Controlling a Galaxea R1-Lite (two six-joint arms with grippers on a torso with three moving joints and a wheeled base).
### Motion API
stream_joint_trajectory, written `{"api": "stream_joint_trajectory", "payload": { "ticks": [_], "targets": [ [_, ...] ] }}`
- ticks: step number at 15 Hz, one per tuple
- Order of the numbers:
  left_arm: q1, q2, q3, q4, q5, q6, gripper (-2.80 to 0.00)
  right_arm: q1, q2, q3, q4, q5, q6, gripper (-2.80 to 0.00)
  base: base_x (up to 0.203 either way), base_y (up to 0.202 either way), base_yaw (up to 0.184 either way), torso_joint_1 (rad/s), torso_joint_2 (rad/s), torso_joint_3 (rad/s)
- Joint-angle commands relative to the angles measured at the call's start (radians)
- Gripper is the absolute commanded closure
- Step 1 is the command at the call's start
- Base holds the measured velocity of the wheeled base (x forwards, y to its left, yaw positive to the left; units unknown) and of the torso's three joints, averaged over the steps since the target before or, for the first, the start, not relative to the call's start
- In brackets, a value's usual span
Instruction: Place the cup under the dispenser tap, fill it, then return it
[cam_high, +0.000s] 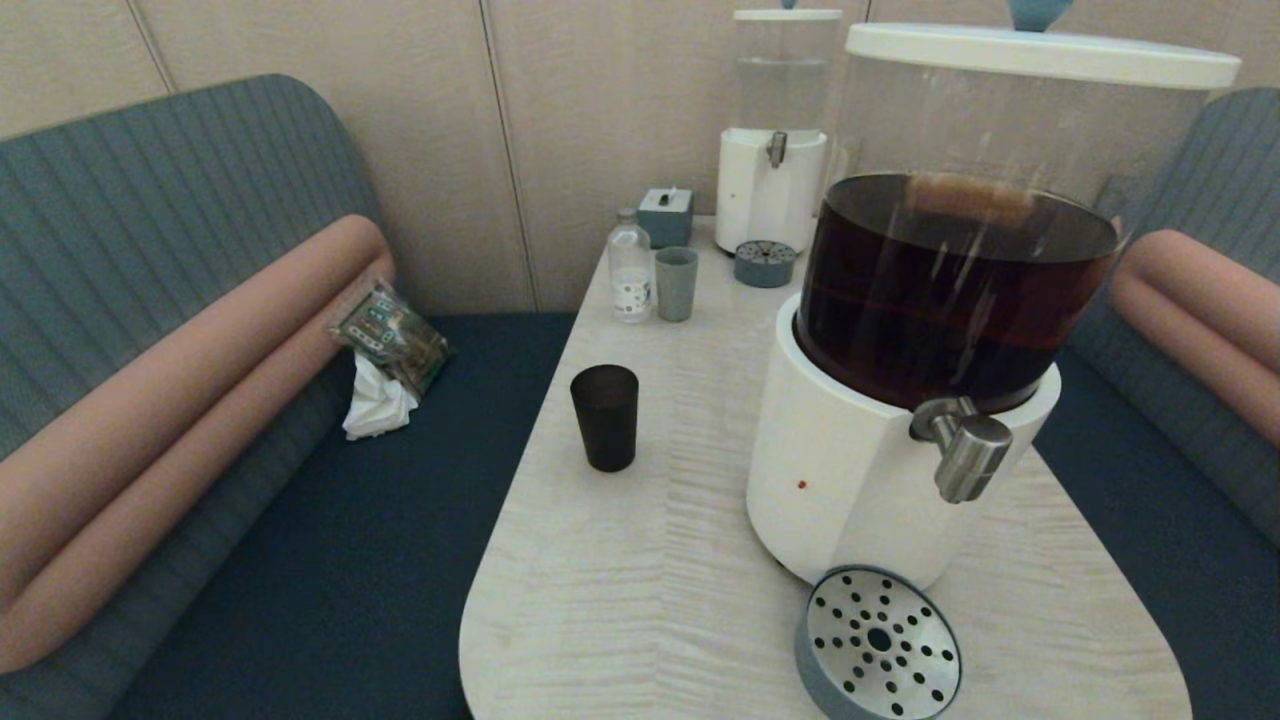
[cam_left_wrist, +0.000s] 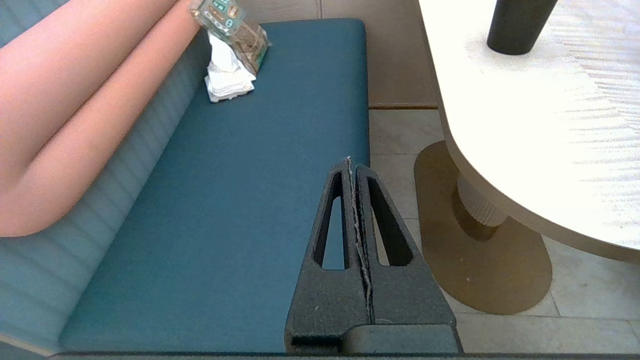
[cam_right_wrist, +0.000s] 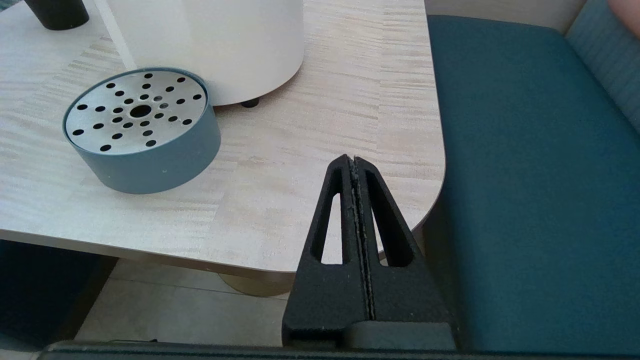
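Two grippers are hanging off the table (cam_high: 640, 560), both pressed fully closed and holding nothing — the left gripper (cam_left_wrist: 353, 165) is sitting over the teal bench seat (cam_left_wrist: 225, 210), the right gripper (cam_right_wrist: 352, 162) over the table's near corner. On the table's left part the cup (cam_high: 604, 416) is standing upright, well apart from the dispenser tap (cam_high: 966, 448), which is jutting out above the perforated drip tray (cam_high: 878, 644).

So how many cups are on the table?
2. The black cup stands near the table's left edge, beside the big dispenser. The grey-blue cup stands farther back, next to the clear bottle. More might hide behind the big dispenser.
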Motion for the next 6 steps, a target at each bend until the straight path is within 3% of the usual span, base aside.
{"api": "stream_joint_trajectory", "payload": {
  "ticks": [1, 6],
  "targets": [
    [0.0, 0.002, 0.002, 0.001, 0.0, 0.0, 0.0, 0.0, 0.001, -0.001, 0.003, -0.006, 0.0, 0.0, 0.0, 0.0, 0.0, 0.0, 0.0, 0.0],
    [0.0, 0.002, 0.002, -0.001, 0.0, 0.0, 0.0, 0.0, 0.0, -0.001, 0.001, -0.007, 0.011, 0.0, 0.0, 0.0, 0.0, 0.0, 0.0, 0.0]
  ]
}}
